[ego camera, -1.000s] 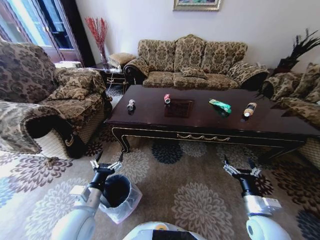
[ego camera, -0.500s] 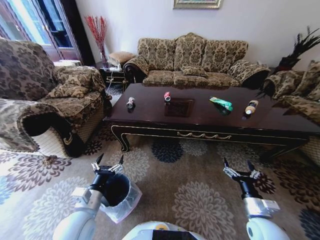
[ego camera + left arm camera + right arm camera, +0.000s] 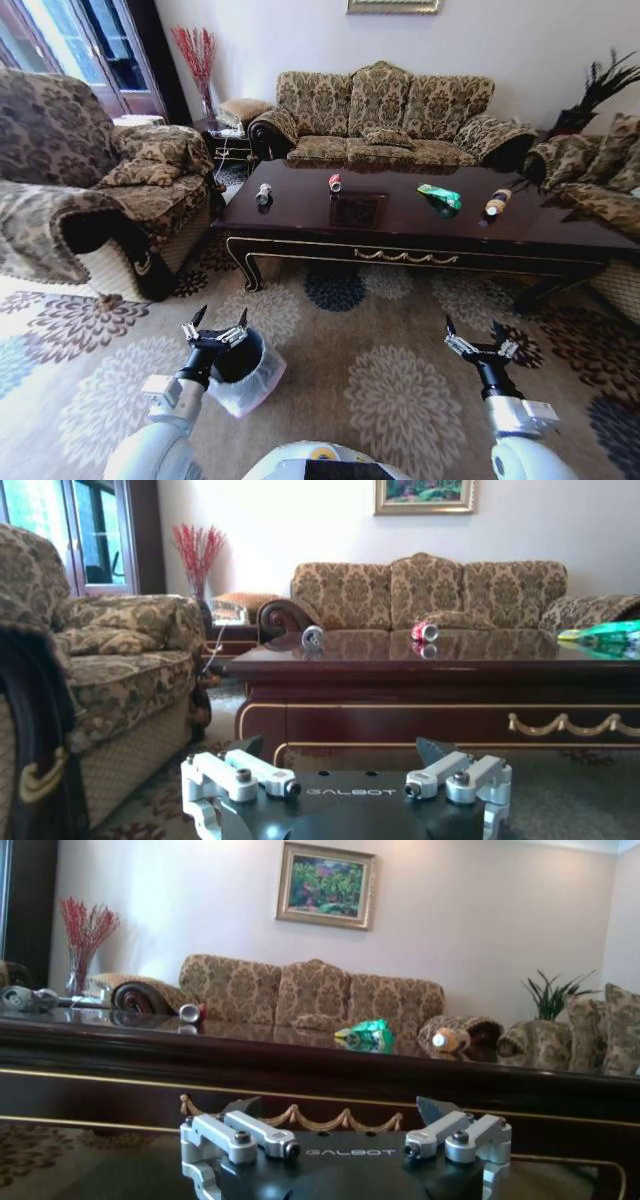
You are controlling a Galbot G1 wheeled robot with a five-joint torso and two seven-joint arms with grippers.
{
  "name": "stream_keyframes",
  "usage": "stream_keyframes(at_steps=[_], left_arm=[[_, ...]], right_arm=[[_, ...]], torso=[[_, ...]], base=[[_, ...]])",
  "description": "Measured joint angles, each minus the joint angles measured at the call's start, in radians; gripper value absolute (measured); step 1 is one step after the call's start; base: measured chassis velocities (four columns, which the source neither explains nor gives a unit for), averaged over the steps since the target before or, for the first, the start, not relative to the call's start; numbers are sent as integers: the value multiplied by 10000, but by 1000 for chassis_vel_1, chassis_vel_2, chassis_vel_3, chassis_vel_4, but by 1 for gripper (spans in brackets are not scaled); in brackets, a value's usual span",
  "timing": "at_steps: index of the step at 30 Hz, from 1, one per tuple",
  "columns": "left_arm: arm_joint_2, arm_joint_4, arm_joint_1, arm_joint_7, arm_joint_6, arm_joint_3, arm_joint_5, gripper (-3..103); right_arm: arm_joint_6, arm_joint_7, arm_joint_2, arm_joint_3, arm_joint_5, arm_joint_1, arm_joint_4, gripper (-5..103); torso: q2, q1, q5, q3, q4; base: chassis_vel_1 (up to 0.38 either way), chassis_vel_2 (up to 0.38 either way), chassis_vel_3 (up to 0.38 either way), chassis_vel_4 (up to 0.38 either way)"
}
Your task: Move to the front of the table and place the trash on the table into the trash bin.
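Both tools, left (image 3: 215,328) and right (image 3: 480,343), hover spread and empty before the glossy reddish-brown wooden bench (image 3: 400,232), the left above the black round bin (image 3: 240,368)

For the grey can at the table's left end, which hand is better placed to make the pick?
Probably the left. The left hand hangs open on the grey can's side of the table, above the trash bin; the right hand is nearer the tan bottle.

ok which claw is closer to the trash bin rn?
Left. The left claw hangs open directly over the trash bin rim. The right claw, also open, is far across the carpet on the robot's other side.
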Motion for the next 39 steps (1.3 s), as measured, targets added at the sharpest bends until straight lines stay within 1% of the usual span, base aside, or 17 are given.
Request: stream_keyframes(at_steps=[1,2,4,8,12,22,31,33,35,39], left_arm=[[0,0,0,0,0,0,0,100],[-3,0,0,0,-2,-7,0,100],[0,-1,-6,3,-10,-13,-4,100],[21,0,-39,6,-13,-10,-10,100],[27,12,-91,7,-13,-1,-31,100],[396,634,-550,-321,649,-198,-714,100],[501,828,-705,-329,661,-189,-836,100],[513,870,-727,-358,710,-194,-902,100],[574,970,-772,-409,927,-274,-1055,100],[628,1088,-810,-423,959,-331,-1114,100]], right_arm=[[0,0,0,0,0,0,0,100],[11,-3,7,-9,12,55,-32,100],[16,-11,31,-23,22,109,-64,100],[20,-15,63,-31,21,119,-66,100],[31,-15,89,-32,17,115,-57,100],[26,-9,66,29,27,171,-34,100],[117,1,97,69,51,108,-97,100],[122,1,99,72,52,104,-97,100],[135,3,100,78,52,95,-91,100],[139,6,102,81,52,86,-69,100]], torso=[[0,0,0,0,0],[-32,-1,-9,-20,2],[-96,-3,-2,-72,3],[-201,-1,-3,-152,3],[-228,0,-1,-180,3],[-204,-3,-2,-177,4],[-179,-4,-3,-159,3],[-175,-4,-2,-156,3],[-168,-4,-3,-150,3],[-162,-5,-4,-146,4]], base=[[222,-234,-243,232],[222,-183,-150,177],[123,-135,-126,103],[40,-28,-32,28],[-25,23,14,-24],[0,0,0,0],[0,0,0,0],[0,0,0,0],[0,0,0,0],[0,0,0,0]])
